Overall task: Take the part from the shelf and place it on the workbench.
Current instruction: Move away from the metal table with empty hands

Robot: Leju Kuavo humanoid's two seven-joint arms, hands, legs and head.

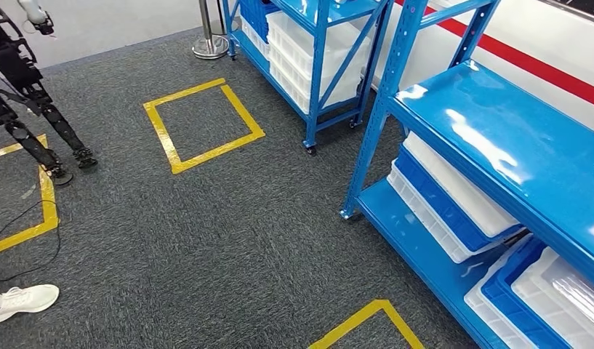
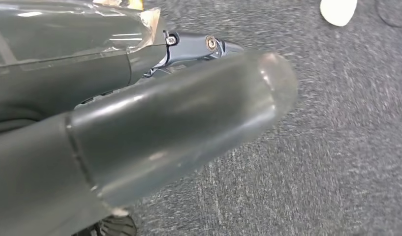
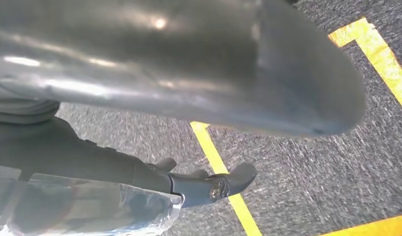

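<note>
On the right of the head view stands the near blue shelf, its top deck bare and glossy, with white and blue plastic trays stacked on the lower deck and more trays at the near right corner. A second blue shelf, further off, carries stacked white bins. I cannot pick out the part itself; I take it to lie in one of the trays, but none shows contents I can read.

Grey carpet with yellow tape squares covers the floor. Far left: another robot's dark legs. Near left: a person's white shoe.

Left hand: hanging over carpet, thumb large in the left wrist view, a dark finger extended beyond it. Nothing held. Whether the fingers are wide or narrow I cannot tell.

Right hand: over a yellow tape line, thumb across the picture, a dark finger below it. Nothing held; spread not readable either.

Judgement: approach stage only, shelf not yet reached. Handling of the part is unknown until seen. If I lift a whole tray, I expect light, stiff, smooth plastic, slippery on the walls, so I would hook the fingers under the rim lip rather than squeeze the sides.
</note>
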